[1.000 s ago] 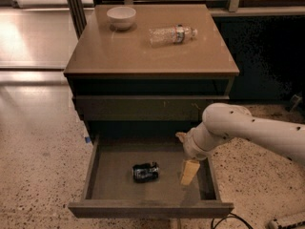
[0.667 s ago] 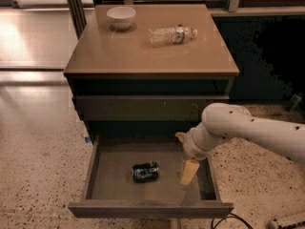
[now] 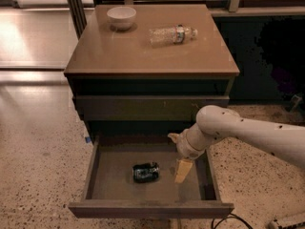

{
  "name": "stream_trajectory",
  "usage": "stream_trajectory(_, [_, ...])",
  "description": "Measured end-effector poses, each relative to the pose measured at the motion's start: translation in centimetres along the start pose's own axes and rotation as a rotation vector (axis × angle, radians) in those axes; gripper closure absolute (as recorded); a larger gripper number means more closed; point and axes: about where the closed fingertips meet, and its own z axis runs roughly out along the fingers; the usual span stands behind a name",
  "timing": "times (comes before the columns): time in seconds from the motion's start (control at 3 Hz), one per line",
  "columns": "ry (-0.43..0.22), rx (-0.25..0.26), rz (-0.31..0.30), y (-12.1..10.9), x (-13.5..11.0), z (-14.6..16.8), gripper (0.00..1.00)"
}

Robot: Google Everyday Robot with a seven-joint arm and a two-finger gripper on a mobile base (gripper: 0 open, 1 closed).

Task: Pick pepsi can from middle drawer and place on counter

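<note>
Standing pulled open nearest camera: wide shallow dark grey-brown middle drawer. Small dark blue-black pepsi can lies on side near centre of grey floor, long axis left-right; top end unclear. Cream two-finger gripper just right of can, fingers spread, holding nothing. Beyond: glossy tan-brown counter with clear plastic bottle and white bowl.

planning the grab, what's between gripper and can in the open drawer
Only bare grey floor of the wide dark middle drawer separates the dark blue pepsi can from the two-finger gripper beside it, in camera view.
</note>
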Motion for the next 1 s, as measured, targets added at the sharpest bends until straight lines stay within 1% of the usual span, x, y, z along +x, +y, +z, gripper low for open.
stream_trajectory(0.33, [-0.028,-0.023,-0.042,-1.0,-0.4,2.9,0.0])
stream_trajectory(0.67, [-0.016,-0.039,-0.063,-1.3,-0.5,6.2,0.0])
stream_trajectory(1.0, [0.059,-0.019,-0.057,-1.5,-0.4,9.5,0.0])
